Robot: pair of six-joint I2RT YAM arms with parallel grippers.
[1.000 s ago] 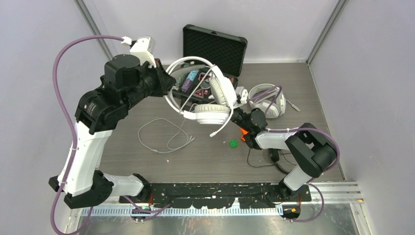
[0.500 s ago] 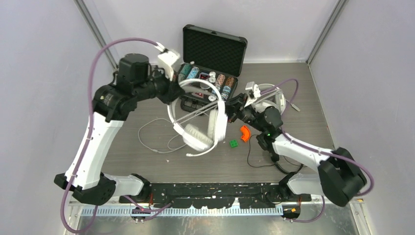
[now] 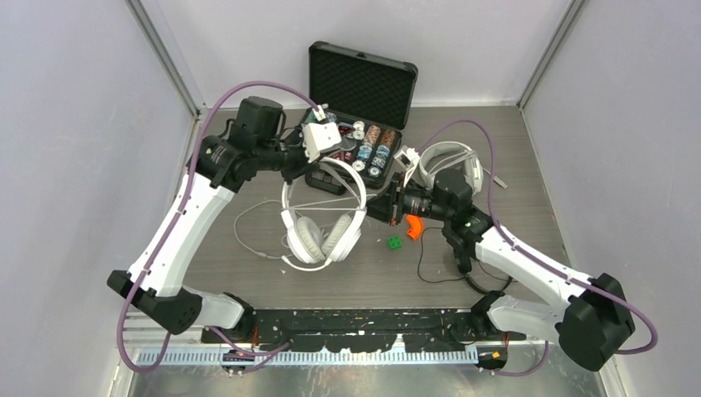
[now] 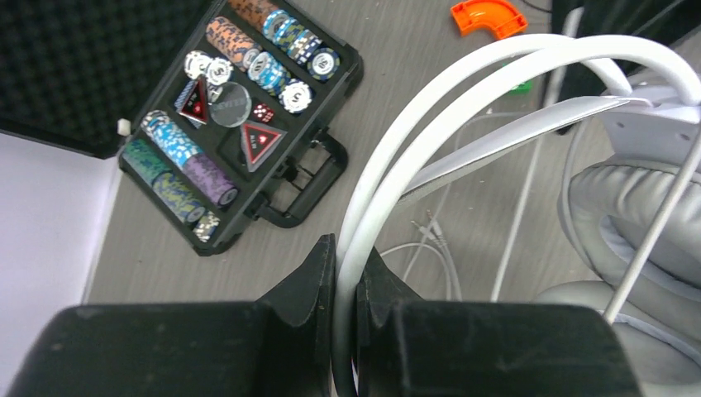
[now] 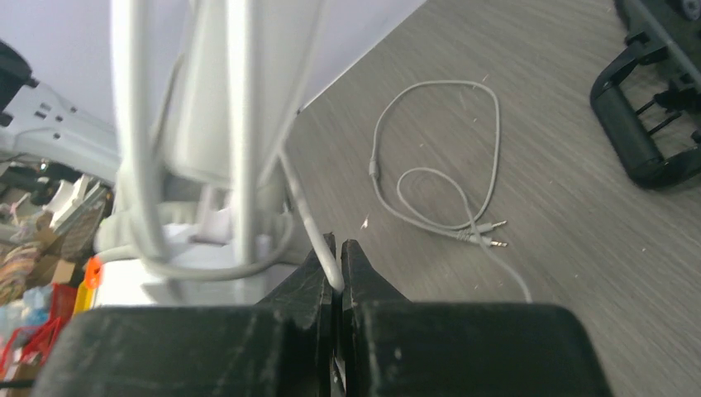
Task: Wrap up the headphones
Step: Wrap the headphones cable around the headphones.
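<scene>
Just below the left gripper point(image 4: 345, 260) hangs the large white over-ear headset point(image 3: 312, 240). Its arched headband is clamped between the gripper's closed fingers, and its two padded cups dangle side by side, well above the grey bench point(image 3: 248, 277). The cups do not touch the bench. The arch runs downward from that grip, so the cups lie on the near side of the left gripper.

The headset's thin white-grey cable point(image 5: 303, 207) leads to the right gripper point(image 5: 337, 248), which sits beside the cups on their right and is pinched shut on it. The coming wrap seems to depend on this relation: the left arm holds the frame and the right arm, nearer the cord, holds the free line to carry round it.

A loose loop of pale cable with jack plugs point(image 5: 496, 132) lies on the bench beyond the right gripper. I cannot tell whether it joins the clamped run.

Behind both grippers an open black hard case point(image 3: 362, 81) holds rows of coloured poker chips point(image 4: 178, 161), with dice and a round button in its middle slots. A second white headset point(image 3: 450, 161) rests just behind the right gripper.
</scene>
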